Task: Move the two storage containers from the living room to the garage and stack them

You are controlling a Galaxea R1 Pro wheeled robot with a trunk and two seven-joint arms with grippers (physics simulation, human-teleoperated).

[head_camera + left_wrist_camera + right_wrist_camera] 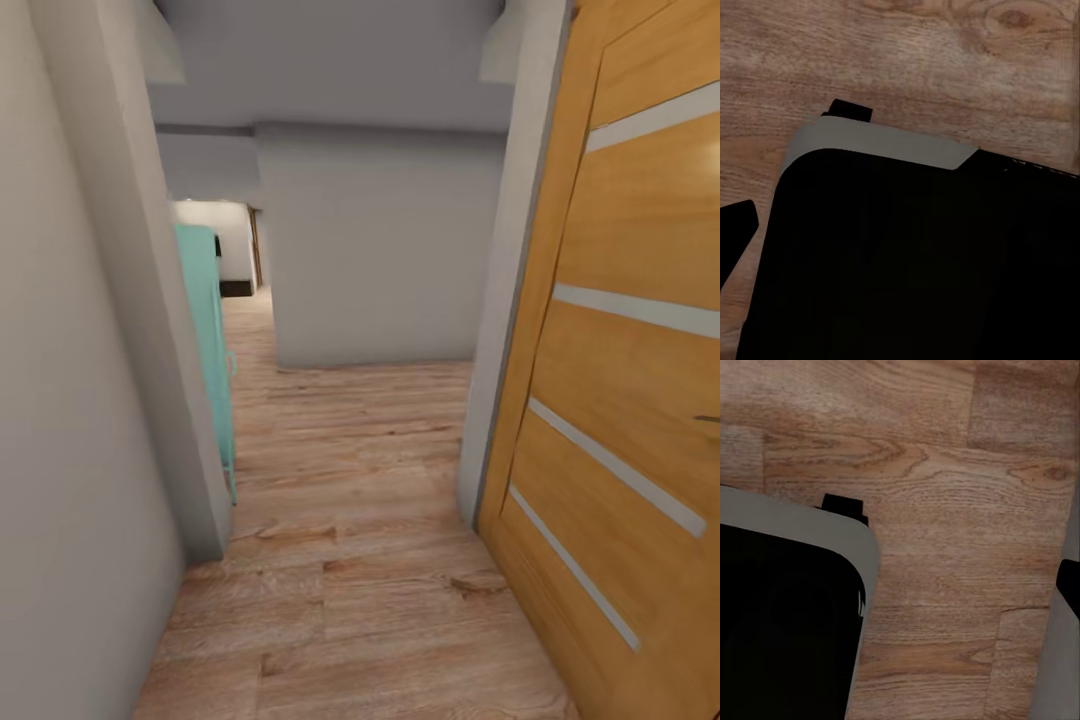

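The two storage containers are out of view, and so are the living room and the garage with its floor. I am looking down a narrow hallway with light wood plank flooring (350, 560). In the left wrist view a dark finger tip (736, 232) pokes in at the frame edge, over the planks and beside my black base (915, 255). A dark sliver (1069, 585) sits at the edge of the right wrist view above planks, beside the base (780, 615). Neither view shows what the fingers hold.
A wooden door with frosted strips (640, 330) stands open close on the right. A pale wall corner (150, 350) crowds the left, with a teal folded board behind it. A grey wall (380, 250) blocks straight ahead; the passage continues past it on the left.
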